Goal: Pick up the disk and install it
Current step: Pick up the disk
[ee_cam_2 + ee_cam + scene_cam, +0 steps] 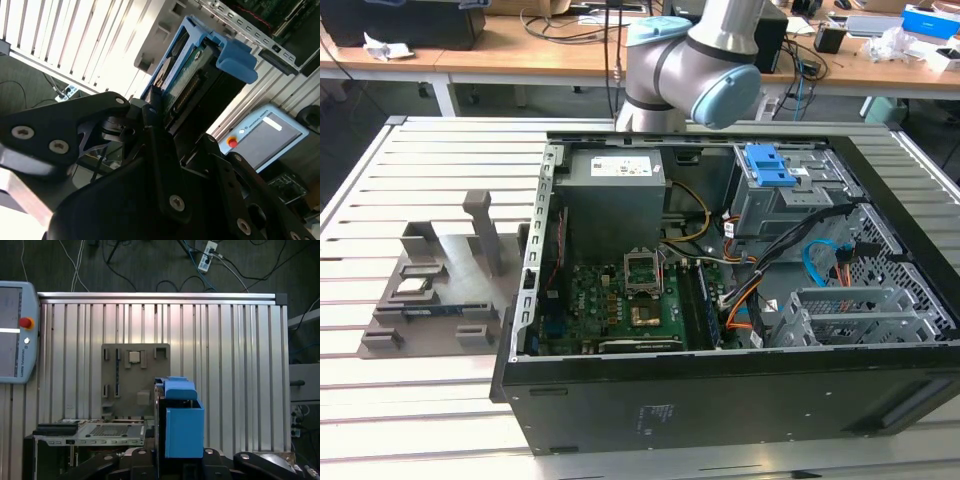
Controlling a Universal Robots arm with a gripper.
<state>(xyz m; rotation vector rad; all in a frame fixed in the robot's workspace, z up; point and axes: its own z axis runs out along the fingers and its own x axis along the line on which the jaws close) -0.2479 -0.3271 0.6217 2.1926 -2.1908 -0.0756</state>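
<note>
Clamping the disk point(186, 75), the pincer point(170, 112).

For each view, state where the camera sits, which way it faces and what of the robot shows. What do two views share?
Exterior view: off the arm, above the table, looking down into the open case; shows the arm.
First wrist view: on the arm, facing straight down at the table; shows the claw holding the disk.
Second wrist view: on the arm, looking along the claw at the disk's edge.
Shared: both wrist views show claw, disk and pendant.
</note>
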